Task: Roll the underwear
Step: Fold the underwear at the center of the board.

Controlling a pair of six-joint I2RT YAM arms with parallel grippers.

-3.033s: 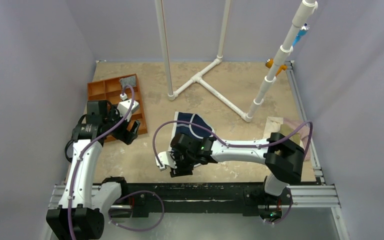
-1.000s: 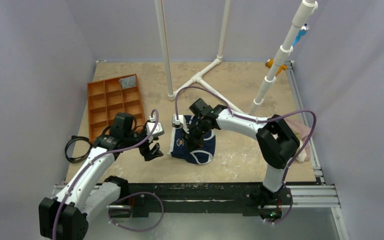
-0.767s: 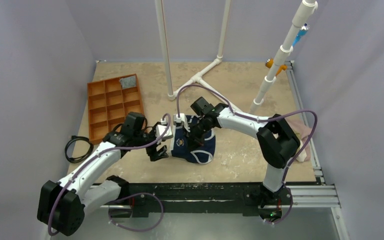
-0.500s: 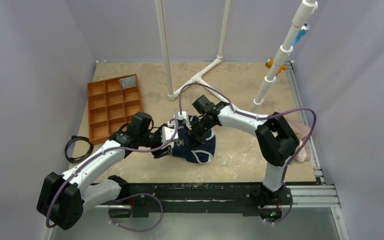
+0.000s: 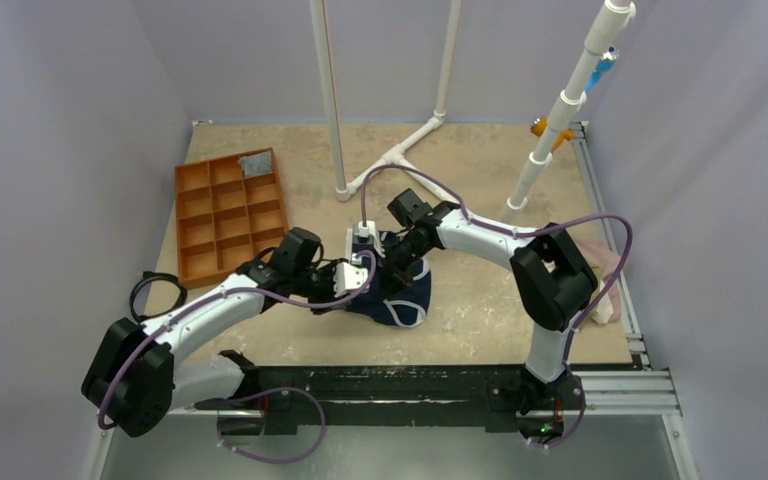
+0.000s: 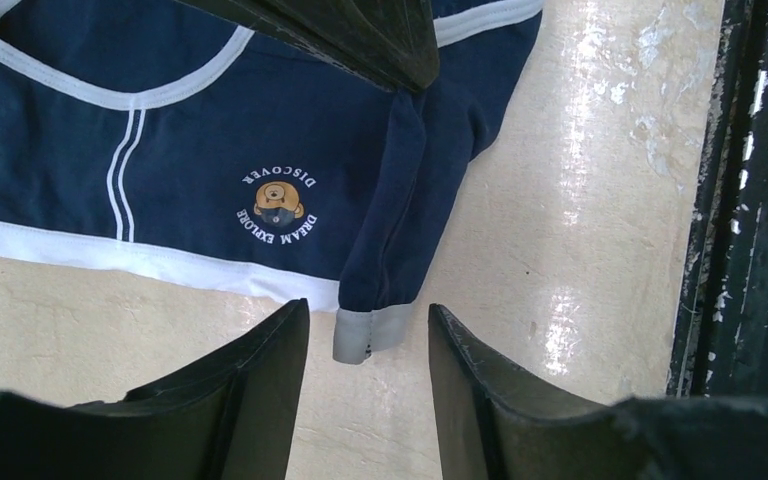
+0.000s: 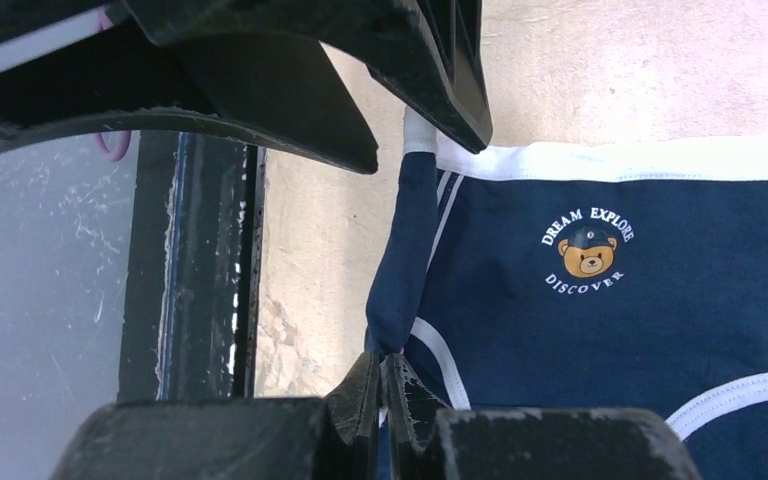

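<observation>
Right gripper: jaws fully closed, pinching a raised fold of the underwear at its leg-side edge. Left gripper: jaws partly open, one finger on each side of the grey-white waistband end of that same fold. A gap shows on both sides, and no contact can be made out. The fold runs as a narrow ridge from one gripper to the other, and the rest of the garment lies flat. The garment is navy cloth with a white waistband, thin white piping along the leg openings, two white stripes, and a small bear logo ringed with white lettering. It sits on the table at mid-width, nearer the front than the back, between the two wrists. Its near edge is beside the black rail, with a strip of tabletop between them. More tabletop shows to its right. The orange tray is well apart on the left, with a grey cloth in a far compartment. The foot of the white pipe frame lies behind the garment, and a pink cloth is at the right edge. The tabletop is beige, mottled and scuffed, glossy in patches. The walls are plain lavender.
</observation>
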